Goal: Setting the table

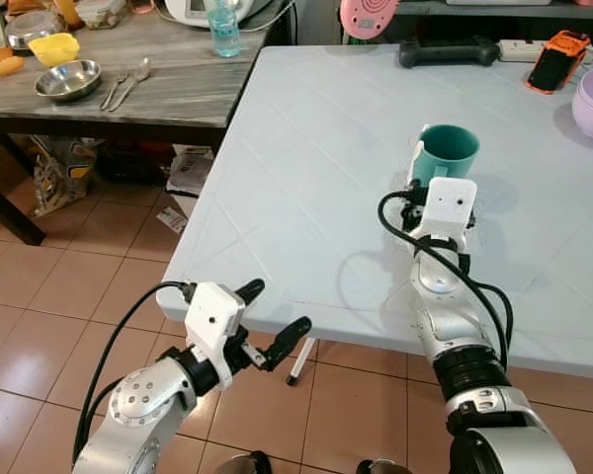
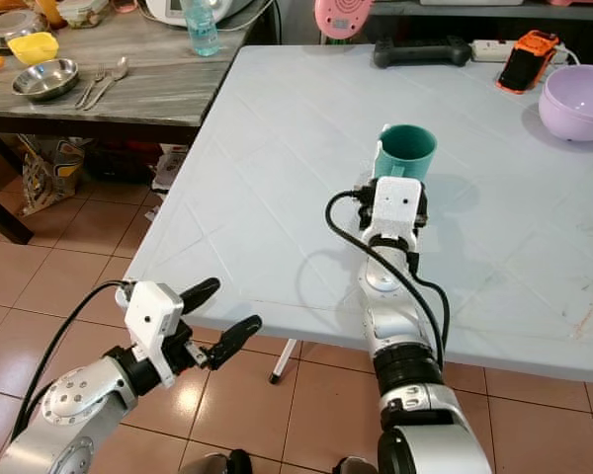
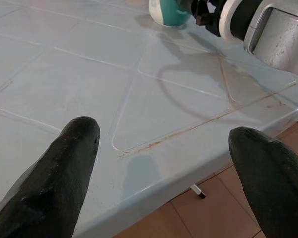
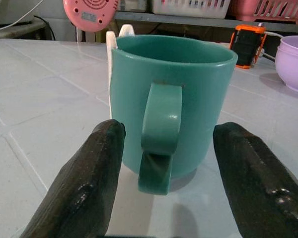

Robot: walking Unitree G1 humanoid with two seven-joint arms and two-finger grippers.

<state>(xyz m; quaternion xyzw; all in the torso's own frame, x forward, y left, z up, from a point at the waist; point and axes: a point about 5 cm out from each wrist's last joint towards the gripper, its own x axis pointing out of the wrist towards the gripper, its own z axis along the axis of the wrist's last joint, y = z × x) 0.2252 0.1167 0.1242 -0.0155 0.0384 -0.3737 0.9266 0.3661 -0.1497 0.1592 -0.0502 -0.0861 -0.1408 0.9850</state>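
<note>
White table (image 1: 306,168) carries a teal mug (image 4: 172,106) between the right claw's (image 4: 164,186) spread fingers, its base half-hidden.

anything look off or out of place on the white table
Nothing spilled or knocked over. The green mug stands upright between the open fingers of the right gripper. One oddity for a table being set: an orange phone and a power strip sit at the far edge.
</note>
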